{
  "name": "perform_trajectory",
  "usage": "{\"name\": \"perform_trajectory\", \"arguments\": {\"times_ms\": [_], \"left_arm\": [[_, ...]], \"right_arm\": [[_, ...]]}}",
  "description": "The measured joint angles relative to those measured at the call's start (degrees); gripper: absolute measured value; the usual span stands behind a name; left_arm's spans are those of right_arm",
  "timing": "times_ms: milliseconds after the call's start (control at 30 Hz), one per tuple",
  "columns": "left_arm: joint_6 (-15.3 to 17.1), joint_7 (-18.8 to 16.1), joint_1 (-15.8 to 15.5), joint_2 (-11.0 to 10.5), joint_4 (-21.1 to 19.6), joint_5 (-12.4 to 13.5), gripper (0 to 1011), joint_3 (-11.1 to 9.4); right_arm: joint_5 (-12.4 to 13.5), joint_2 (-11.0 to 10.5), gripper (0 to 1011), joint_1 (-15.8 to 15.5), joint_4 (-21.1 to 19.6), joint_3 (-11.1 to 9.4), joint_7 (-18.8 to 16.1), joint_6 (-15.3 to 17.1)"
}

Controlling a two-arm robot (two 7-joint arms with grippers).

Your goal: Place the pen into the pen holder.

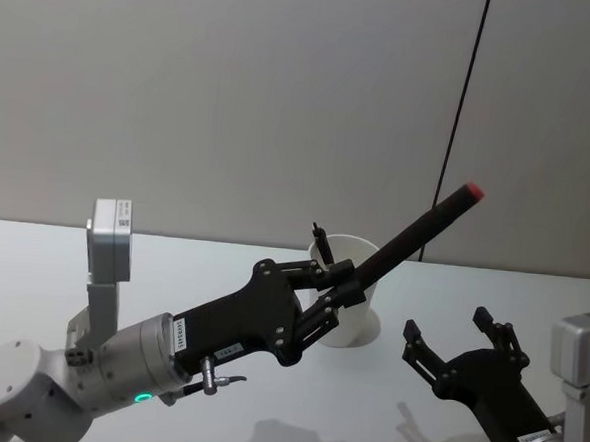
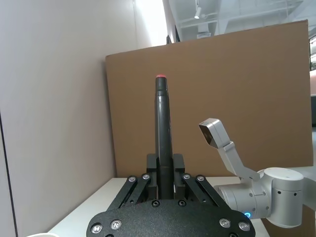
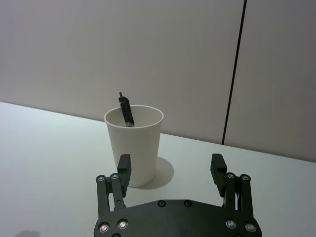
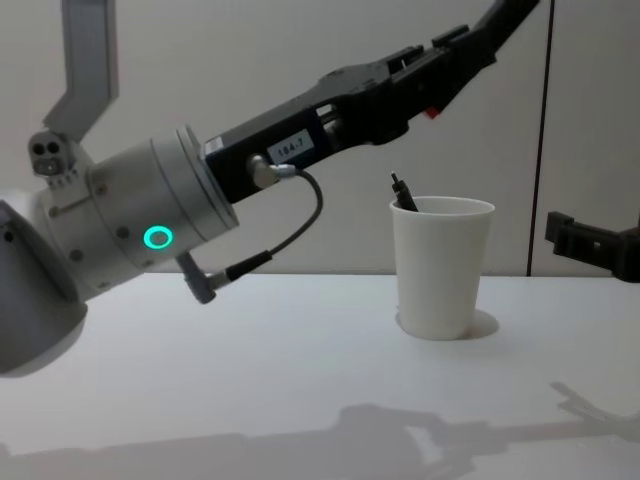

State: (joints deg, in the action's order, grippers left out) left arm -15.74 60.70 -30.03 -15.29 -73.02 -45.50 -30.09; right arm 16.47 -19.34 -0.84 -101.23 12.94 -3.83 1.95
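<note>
Pen (image 1: 420,229) clamped in left gripper (image 1: 341,281); pen holder (image 1: 359,320) below.

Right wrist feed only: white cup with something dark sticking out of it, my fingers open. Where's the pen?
Observer: Left gripper is shut on the pen, held in the air.
Operator: Over the cup?
Observer: Chest view puts it well above the pen holder's rim; directly over the opening, can't tell.
Operator: Pen angle?
Observer: Tilted, red-tipped end up toward the robot's right. Right gripper sits low, right of the pen holder.
</note>
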Motion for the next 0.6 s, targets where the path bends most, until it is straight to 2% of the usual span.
{"name": "perform_trajectory", "arguments": {"times_ms": [200, 600], "left_arm": [[0.0, -0.9, -0.1, -0.3, 0.1, 0.3, 191, -0.5], [1.4, -7.2, 0.7, -3.1, -2.1, 4.8, 191, -1.6]], "right_arm": [[0.0, 0.0, 1001, 0.0, 0.0, 0.0, 0.0, 0.0], [0.0, 0.0, 1001, 0.0, 0.0, 0.0, 0.0, 0.0]]}}
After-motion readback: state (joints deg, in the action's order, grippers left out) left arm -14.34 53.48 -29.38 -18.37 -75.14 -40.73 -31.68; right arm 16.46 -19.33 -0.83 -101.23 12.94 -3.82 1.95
